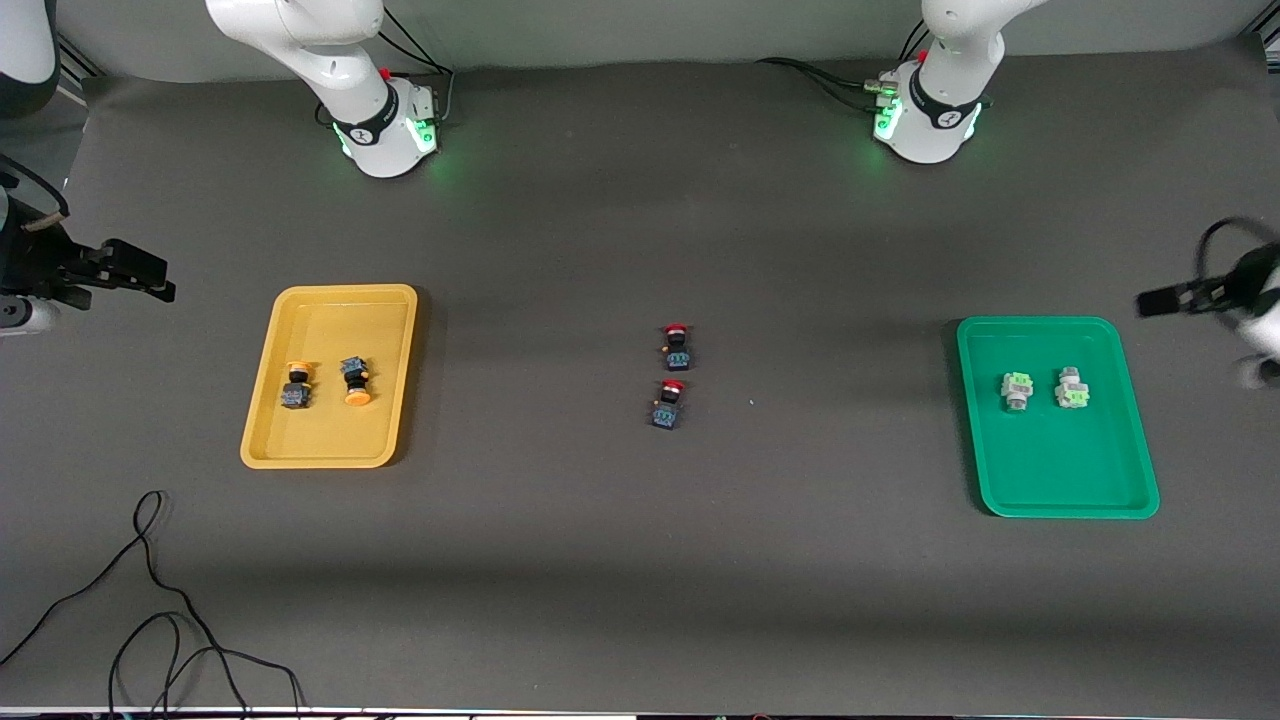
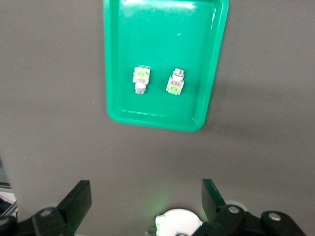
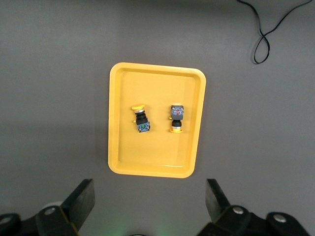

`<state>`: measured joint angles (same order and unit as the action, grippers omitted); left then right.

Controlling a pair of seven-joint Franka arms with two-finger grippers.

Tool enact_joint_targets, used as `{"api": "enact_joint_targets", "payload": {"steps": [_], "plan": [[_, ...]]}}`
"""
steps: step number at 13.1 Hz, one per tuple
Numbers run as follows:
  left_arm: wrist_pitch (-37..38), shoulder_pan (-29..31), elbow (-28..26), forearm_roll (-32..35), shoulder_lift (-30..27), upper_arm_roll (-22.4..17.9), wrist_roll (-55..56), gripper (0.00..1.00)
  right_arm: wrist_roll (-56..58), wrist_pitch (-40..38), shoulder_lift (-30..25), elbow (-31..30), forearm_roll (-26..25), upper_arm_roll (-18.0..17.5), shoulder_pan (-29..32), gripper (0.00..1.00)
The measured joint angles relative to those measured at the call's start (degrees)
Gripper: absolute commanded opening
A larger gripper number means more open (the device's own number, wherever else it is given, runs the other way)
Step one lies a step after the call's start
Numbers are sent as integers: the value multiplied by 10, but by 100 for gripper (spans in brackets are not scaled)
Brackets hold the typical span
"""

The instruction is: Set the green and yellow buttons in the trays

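Note:
The yellow tray (image 1: 330,435) lies toward the right arm's end of the table and holds two dark buttons with orange-yellow caps (image 1: 296,384) (image 1: 355,381). The right wrist view shows the tray (image 3: 152,152) and both buttons (image 3: 141,118) (image 3: 176,118). The green tray (image 1: 1070,470) lies toward the left arm's end and holds two pale grey and green buttons (image 1: 1016,390) (image 1: 1071,388). The left wrist view shows this tray (image 2: 157,39) and its buttons (image 2: 141,79) (image 2: 175,81). My right gripper (image 1: 160,280) (image 3: 150,194) and left gripper (image 1: 1150,300) (image 2: 146,194) hang open and empty, high over the table ends.
Two dark switches with red caps (image 1: 677,345) (image 1: 669,403) lie mid-table between the trays. A black cable (image 1: 150,600) loops on the cloth near the front camera, at the right arm's end. The arm bases (image 1: 385,125) (image 1: 930,115) stand along the table's edge farthest from that camera.

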<state>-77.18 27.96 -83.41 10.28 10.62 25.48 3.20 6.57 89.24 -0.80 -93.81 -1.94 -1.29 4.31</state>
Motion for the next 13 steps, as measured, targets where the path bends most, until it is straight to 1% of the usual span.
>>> {"api": "enact_joint_targets", "payload": {"steps": [2, 4, 8, 10, 13], "plan": [[56, -1, 70, -2, 2, 2, -1, 100, -2, 0, -5, 0, 0, -6, 4, 100], [71, -3, 99, -4, 9, 7, -2, 100, -4, 0, -6, 1, 0, -6, 4, 100], [73, -18, 105, -20, 32, 10, -1, 100, -33, 0, -7, 2, 0, -4, 1, 100], [73, -30, 105, -22, 35, 10, -1, 100, -39, 3, -7, 5, 0, 9, -12, 100], [76, -38, 105, -22, 35, 11, 0, 100, -39, 3, -7, 9, 0, 15, -14, 100]]}}
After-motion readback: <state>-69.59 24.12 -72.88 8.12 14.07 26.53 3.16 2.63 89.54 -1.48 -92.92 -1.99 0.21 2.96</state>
